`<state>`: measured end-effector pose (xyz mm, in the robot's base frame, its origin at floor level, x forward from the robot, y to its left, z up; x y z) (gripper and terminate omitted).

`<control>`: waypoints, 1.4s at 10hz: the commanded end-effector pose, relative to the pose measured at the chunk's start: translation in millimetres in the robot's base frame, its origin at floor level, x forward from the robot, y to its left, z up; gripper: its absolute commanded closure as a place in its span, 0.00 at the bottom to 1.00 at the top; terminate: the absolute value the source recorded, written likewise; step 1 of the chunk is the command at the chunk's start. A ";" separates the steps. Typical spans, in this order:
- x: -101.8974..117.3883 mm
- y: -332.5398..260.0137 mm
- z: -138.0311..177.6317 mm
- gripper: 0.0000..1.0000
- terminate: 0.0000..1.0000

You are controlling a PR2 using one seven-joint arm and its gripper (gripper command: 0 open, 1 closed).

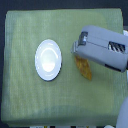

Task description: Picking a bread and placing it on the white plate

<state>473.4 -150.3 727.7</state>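
Grey gripper [80,54] hangs right over the bread [85,69], covering its upper end, and whether the jaws are open or clamped on it can't be made out. Golden-brown bread lies on the green cloth [25,95], long axis running near-vertical, just beside the white plate [48,60] on the exterior view's right.

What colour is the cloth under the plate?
Pale olive green with a faint grid weave, seen in the exterior view, under the white plate.

the end effector [79,51] covers the bread [86,70], well apart from the white plate [48,60].
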 end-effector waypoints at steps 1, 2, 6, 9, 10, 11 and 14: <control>1.5 1.2 6.7 1.00 0.00; 2.7 -0.8 7.7 1.00 0.00; 0.7 -2.8 12.5 1.00 0.00; 10.4 -5.7 37.3 1.00 0.00; 14.6 -8.9 46.8 1.00 0.00; 19.8 -14.0 70.0 1.00 0.00; 23.1 -19.0 107.3 1.00 0.00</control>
<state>486.4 -160.2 779.7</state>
